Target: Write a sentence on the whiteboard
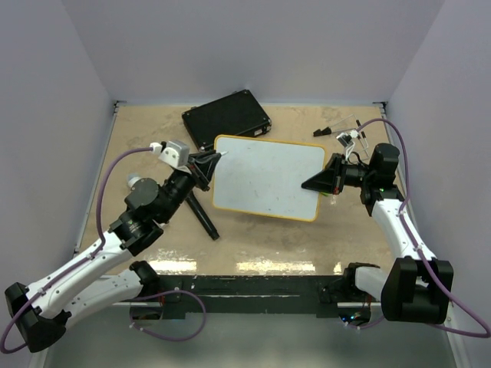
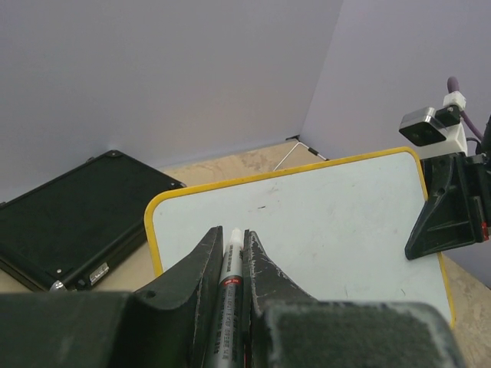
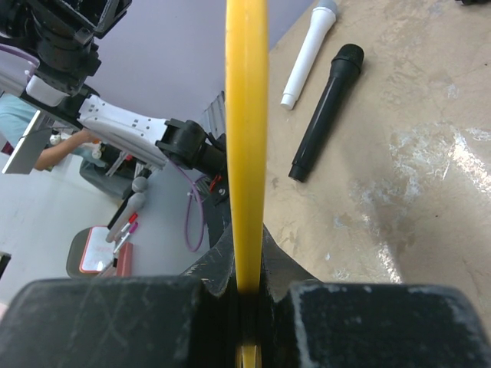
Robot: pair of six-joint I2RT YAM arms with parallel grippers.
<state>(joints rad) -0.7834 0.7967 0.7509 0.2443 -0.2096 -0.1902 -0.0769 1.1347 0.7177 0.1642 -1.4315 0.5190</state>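
Top external view: the whiteboard point(image 1: 268, 178) sits just beside the black case point(image 1: 226, 116), right gripper point(image 1: 312, 184) pinching its right rim, left gripper point(image 1: 218, 159) clamped on a marker point(image 2: 230, 270) at its left edge.

Count: one whiteboard point(image 1: 268, 178), middle of table point(image 1: 142, 134); one black case point(image 1: 226, 116) by far edge; two grippers, left gripper point(image 1: 219, 159) and right gripper point(image 1: 307, 184); one marker point(image 2: 230, 264); one black stick point(image 1: 204, 218) toward left edge; one white tube point(image 3: 308, 52); one small black piece point(image 1: 321, 130) near far right corner.
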